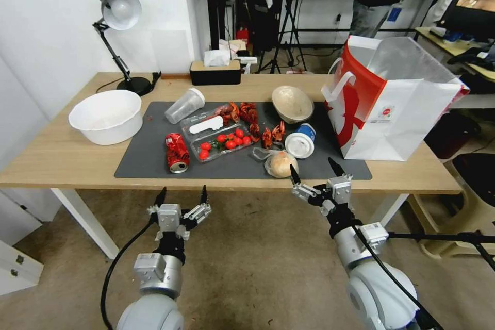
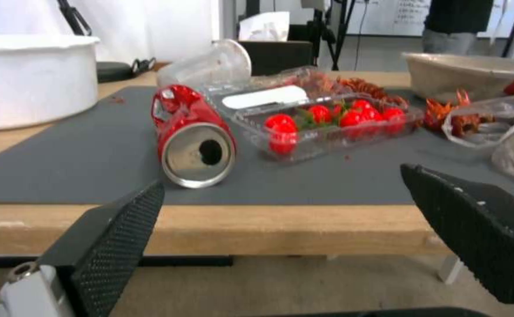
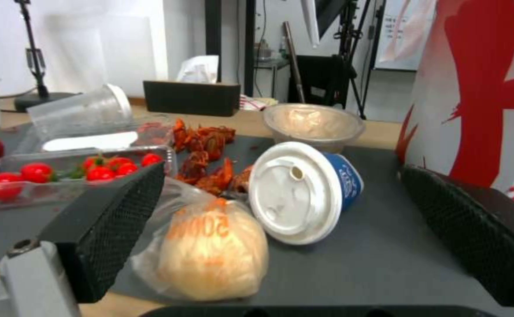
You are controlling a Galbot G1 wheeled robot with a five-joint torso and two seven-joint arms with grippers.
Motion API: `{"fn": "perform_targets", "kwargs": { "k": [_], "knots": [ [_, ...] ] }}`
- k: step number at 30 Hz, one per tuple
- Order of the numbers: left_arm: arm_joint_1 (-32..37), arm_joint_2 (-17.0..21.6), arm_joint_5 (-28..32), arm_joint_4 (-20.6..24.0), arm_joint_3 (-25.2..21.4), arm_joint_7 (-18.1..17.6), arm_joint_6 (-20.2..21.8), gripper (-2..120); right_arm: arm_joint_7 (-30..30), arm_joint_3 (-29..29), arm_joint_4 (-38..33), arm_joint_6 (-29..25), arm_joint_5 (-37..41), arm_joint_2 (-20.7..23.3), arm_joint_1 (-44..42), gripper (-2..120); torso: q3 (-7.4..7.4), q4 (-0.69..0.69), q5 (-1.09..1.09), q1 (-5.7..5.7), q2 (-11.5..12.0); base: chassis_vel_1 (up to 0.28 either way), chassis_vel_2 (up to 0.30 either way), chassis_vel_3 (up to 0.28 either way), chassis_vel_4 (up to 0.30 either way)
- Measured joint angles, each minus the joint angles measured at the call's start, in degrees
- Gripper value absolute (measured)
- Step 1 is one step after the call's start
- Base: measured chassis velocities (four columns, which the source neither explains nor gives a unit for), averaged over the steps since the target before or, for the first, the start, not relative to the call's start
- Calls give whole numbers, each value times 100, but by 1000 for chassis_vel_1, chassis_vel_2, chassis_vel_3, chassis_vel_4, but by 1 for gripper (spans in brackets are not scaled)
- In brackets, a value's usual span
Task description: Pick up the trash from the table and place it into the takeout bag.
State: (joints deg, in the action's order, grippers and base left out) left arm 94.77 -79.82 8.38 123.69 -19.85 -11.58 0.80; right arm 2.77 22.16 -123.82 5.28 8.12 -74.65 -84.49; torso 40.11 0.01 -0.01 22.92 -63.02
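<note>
Right wrist view is showing orange digits, seemingly "500", on the bagged bun (image 3: 212,255); both the right gripper (image 1: 315,171) and left gripper (image 1: 183,195) are hovering before the counter (image 1: 62,157), fingers spread open.

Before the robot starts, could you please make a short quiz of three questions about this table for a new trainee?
1. True or false: the red can stands upright on the grey mat.
2. Which lies nearest the right gripper? A) the bagged bun B) the clear cup C) the beige bowl
3. Fill in: the paper bag stands at the table's ____ end, by the robot's sides.

Key:
1. False; it lies on its side.
2. A.
3. Right.

Both the left gripper and the right one are open, short of the table edge.
</note>
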Motion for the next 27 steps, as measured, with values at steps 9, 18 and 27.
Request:
{"fn": "perform_targets", "kwargs": {
  "k": [9,18,27],
  "knots": [
    [48,41,40,43,-96,4,-11,100,83,-307,491,363,268,85,548,100,0,-1,1,0,0,0,0,0,0],
    [110,4,28,86,-112,-5,-33,100,110,-567,868,638,450,125,919,100,0,-1,1,0,0,0,0,0,0],
    [161,13,30,137,-213,-16,-43,100,197,-875,1284,813,485,71,1282,100,-1,-1,1,0,0,0,0,0,0]
  ]
}}
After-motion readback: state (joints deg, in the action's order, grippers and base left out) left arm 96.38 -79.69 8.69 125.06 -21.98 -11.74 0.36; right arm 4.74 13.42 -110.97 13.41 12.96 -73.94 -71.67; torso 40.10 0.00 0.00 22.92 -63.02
